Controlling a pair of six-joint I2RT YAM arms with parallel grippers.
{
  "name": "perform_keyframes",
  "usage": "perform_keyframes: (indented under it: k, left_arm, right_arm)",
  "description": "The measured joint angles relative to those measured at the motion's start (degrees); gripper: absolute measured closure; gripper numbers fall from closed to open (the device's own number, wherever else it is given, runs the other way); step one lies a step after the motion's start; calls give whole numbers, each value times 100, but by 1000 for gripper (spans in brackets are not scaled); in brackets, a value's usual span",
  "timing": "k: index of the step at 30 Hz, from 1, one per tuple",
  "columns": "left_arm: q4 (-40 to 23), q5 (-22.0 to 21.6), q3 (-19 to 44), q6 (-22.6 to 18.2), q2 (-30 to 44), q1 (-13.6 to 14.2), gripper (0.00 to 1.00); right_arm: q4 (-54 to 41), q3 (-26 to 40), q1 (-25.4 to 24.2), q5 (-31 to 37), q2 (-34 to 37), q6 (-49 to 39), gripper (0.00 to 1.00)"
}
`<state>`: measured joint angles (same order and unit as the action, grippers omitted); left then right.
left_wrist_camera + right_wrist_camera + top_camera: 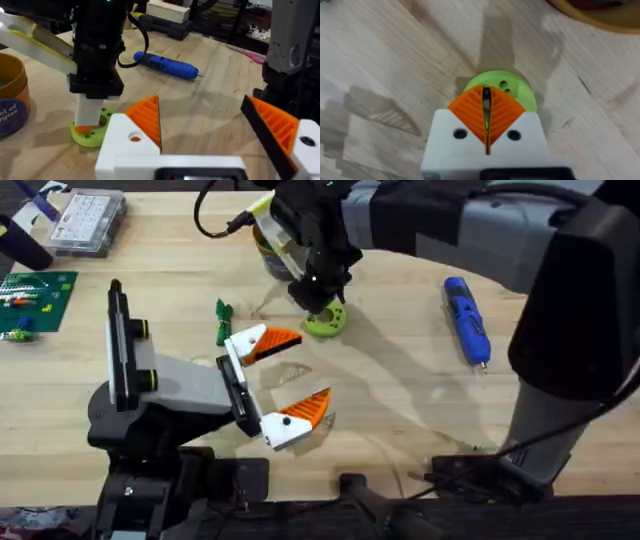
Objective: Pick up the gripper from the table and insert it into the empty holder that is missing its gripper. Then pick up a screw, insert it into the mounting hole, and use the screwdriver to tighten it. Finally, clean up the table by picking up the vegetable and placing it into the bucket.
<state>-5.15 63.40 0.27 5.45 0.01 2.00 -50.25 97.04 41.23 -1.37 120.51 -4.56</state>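
Both arms are black with grey shells. The left hand [283,378] near the lime ring [326,321] has white fingers with orange ribbed pads [148,118] and a round screw hole in each. The right hand [487,117] above the ring is alike, trailing a black cable [215,220].

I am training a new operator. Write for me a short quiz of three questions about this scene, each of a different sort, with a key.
1. True or false: the left gripper is open.
2. Over which thing is the right gripper? A) the lime-green ring B) the screwdriver C) the bucket
3. Fill in: the screwdriver lies flat on the ____.

Key: 1 true; 2 A; 3 table.
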Motion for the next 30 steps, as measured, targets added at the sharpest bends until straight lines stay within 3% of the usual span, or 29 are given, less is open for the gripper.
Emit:
perform_keyframes:
  k: [12, 20, 30]
  left_arm:
    - [0, 0, 0, 0, 0, 0, 14]
    - [0, 0, 0, 0, 0, 0, 14]
    - [0, 0, 0, 0, 0, 0, 14]
  right_arm:
    - [-580, 632, -51, -4, 0, 2, 995]
    - [-1267, 1117, -388, -4, -47, 2, 995]
    - [-1545, 1338, -668, -4, -1072, 4, 995]
